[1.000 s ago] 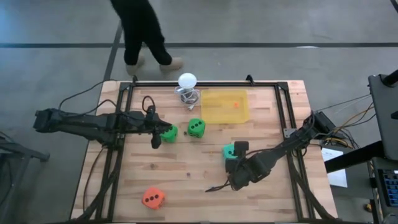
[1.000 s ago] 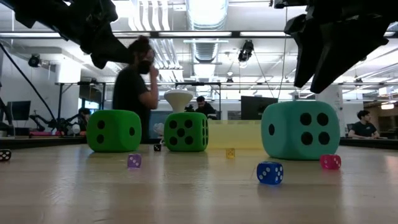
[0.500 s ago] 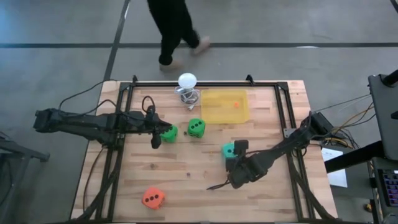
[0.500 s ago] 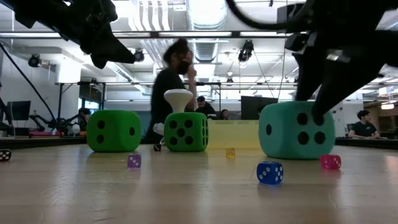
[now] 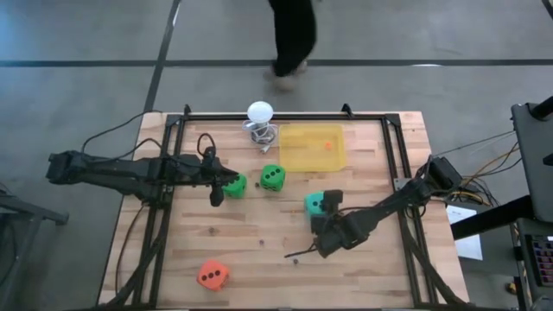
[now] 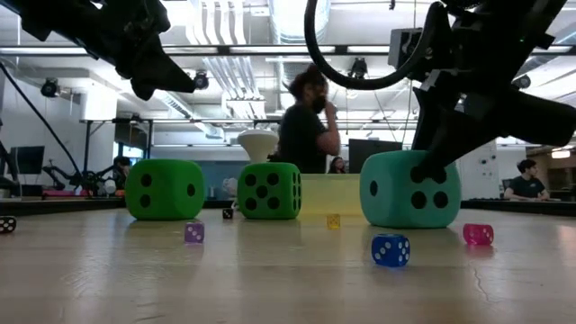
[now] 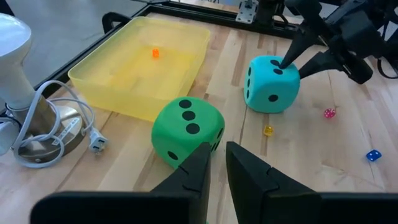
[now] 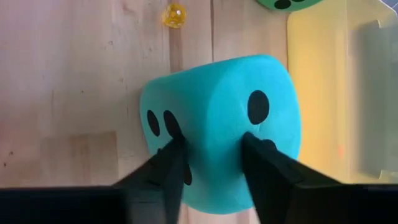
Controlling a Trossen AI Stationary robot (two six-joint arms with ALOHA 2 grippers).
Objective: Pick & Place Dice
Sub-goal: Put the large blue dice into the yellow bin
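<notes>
The teal die (image 5: 314, 203) (image 8: 217, 124) sits right of centre, and my right gripper (image 8: 211, 149) (image 5: 325, 210) is shut on it. One green die (image 5: 235, 184) rests on the table under my left gripper (image 5: 219, 185), which hangs raised above it (image 6: 144, 63) with its fingers (image 7: 217, 158) nearly together and nothing between them. The second green die (image 5: 273, 177) (image 7: 186, 130) stands just past those fingers, beside the yellow tray. The orange-red die (image 5: 212, 275) lies alone near the near edge. My right gripper pinches the teal die between its two fingers (image 8: 177, 155), across a rounded upper edge (image 8: 211, 106) between two pip faces. The fingers slant down from the near right side (image 7: 292, 55). The soft foam dents at the fingertips. Its underside (image 6: 409, 223) stays at table level.
The yellow tray (image 5: 312, 147) lies at the far edge, with a white lamp on a metal base (image 5: 260, 112) left of it. Tiny dice are scattered on the wood: purple (image 6: 193, 233), blue (image 6: 391, 249), pink (image 6: 478, 234), yellow (image 6: 333, 221). A person (image 5: 294, 34) walks behind the table.
My right gripper came down from just above the teal die and took hold of it. The die slid a little toward the table's far left and turned slightly. The person behind the table walked from left to right.
</notes>
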